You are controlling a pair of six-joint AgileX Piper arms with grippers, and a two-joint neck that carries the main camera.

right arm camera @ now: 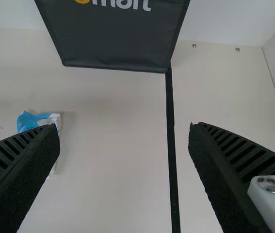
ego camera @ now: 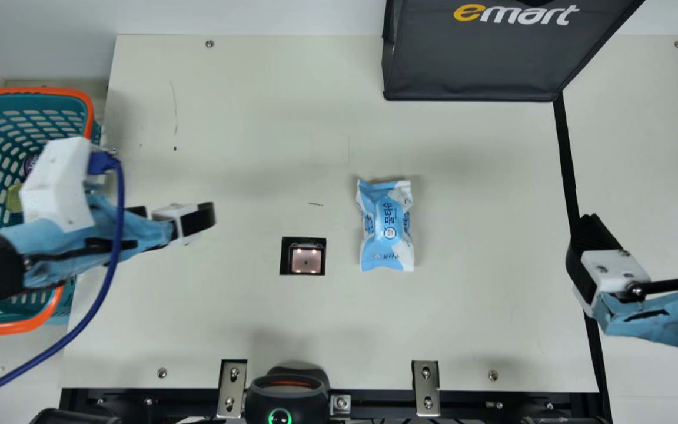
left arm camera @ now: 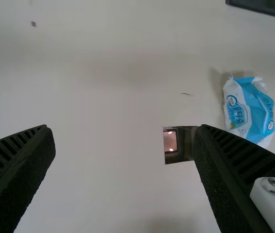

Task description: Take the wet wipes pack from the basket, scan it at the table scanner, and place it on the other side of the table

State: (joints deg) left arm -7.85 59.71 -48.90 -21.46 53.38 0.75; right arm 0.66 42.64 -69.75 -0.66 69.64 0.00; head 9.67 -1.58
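Observation:
The blue and white wipes pack [ego camera: 387,225] lies flat on the table, just right of the scanner [ego camera: 306,257]. My left gripper [ego camera: 181,219] hangs between the basket [ego camera: 30,91] and the scanner in the main view, holding nothing. In the left wrist view the left gripper [left arm camera: 125,131] has its fingers wide apart, the pack [left arm camera: 250,110] beyond one of them. At the right side is my right gripper [ego camera: 651,227], away from the pack. The right wrist view has the right gripper [right arm camera: 124,126] open and empty, one finger partly covering the pack [right arm camera: 38,121].
A dark bag [ego camera: 474,65] stands at the table's back, right of centre. Inside the basket at the left, partly under my left arm, are a few items. A black strip [ego camera: 565,159] runs along the right part. A round black device [ego camera: 287,394] sits at the front edge.

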